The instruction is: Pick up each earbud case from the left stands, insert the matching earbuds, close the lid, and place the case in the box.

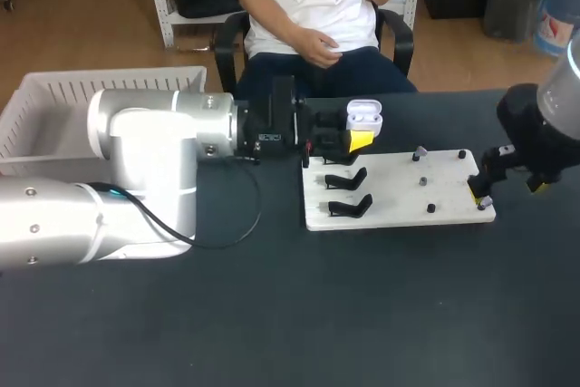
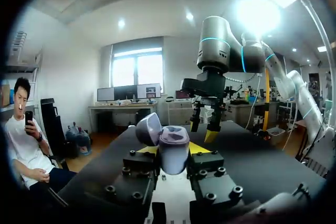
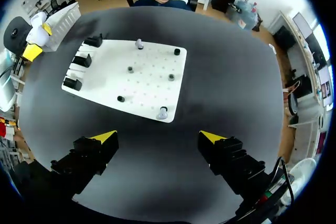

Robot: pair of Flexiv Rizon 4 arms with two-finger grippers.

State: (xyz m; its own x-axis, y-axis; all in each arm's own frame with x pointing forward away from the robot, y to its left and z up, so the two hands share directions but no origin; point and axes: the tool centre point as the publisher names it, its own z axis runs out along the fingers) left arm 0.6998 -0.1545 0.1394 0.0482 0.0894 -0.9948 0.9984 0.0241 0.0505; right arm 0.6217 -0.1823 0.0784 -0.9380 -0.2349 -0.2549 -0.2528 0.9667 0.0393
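Left wrist view has the left gripper (image 2: 174, 155) closed on the earbud case (image 2: 174, 149). The pale case stands upright between the two yellow-tipped fingers, which press on its sides, and its lid (image 2: 148, 128) is flipped open and leans to one side above them. Straight ahead of those fingers, well apart, the right gripper (image 2: 206, 125) hangs tips-down over the dark table (image 2: 252, 166). In the head view the held case is raised over the end of the white board (image 1: 399, 195) where the black stands (image 1: 348, 179) are. The left fingers partly cover the farthest stand, and two bare stands lie just beside them. The bulky left arm hides part of the white slatted box (image 1: 54, 106) behind it, and a black cable (image 1: 245, 224) loops from the arm across the table. In the right wrist view the right gripper's fingers are spread wide with nothing between them, above bare table. The board lies ahead of them, its nearest corner between the fingers' lines, and all three stands along its far edge hold nothing. Small dark pegs (image 3: 171, 77) and two paler pieces (image 3: 162, 113) dot the board; whether the pale ones are earbuds cannot be told. In the head view, one right fingertip sits at the board's end opposite the stands and the other lies off the board.
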